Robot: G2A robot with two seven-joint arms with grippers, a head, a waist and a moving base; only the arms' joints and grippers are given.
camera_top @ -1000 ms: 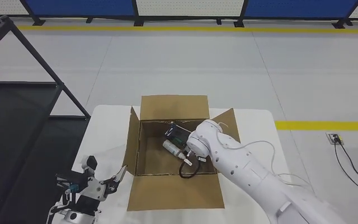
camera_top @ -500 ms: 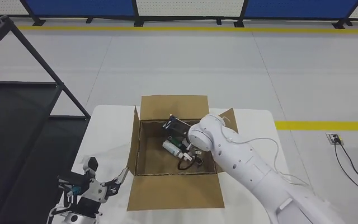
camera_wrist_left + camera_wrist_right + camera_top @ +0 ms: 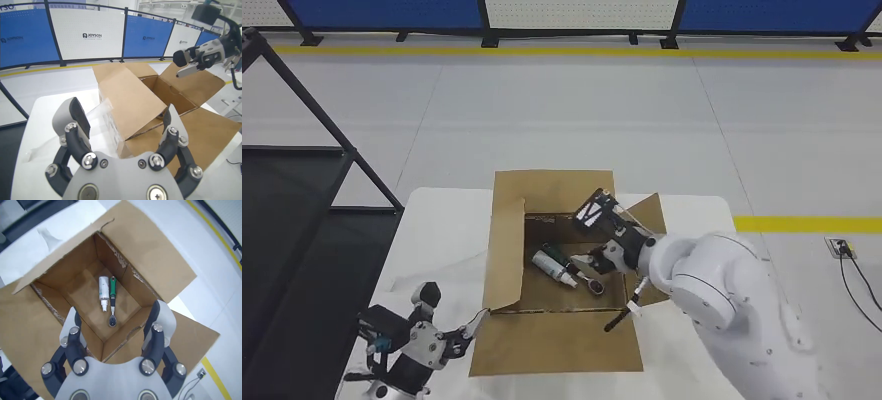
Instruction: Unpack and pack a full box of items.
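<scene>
Top view: an open cardboard box (image 3: 552,345) stands on the white counter (image 3: 437,240). The right gripper (image 3: 589,262) hangs over the box interior, and the left gripper (image 3: 454,312) is just beside the box's left flap. Left wrist view: the left gripper (image 3: 124,115), fingers spread wide and empty, faces a raised flap (image 3: 130,98). Right wrist view: the right gripper (image 3: 115,308), fingers apart and empty, looks down on a white spray bottle (image 3: 103,291) and a green-handled ratchet (image 3: 112,302) lying side by side on the box floor.
</scene>
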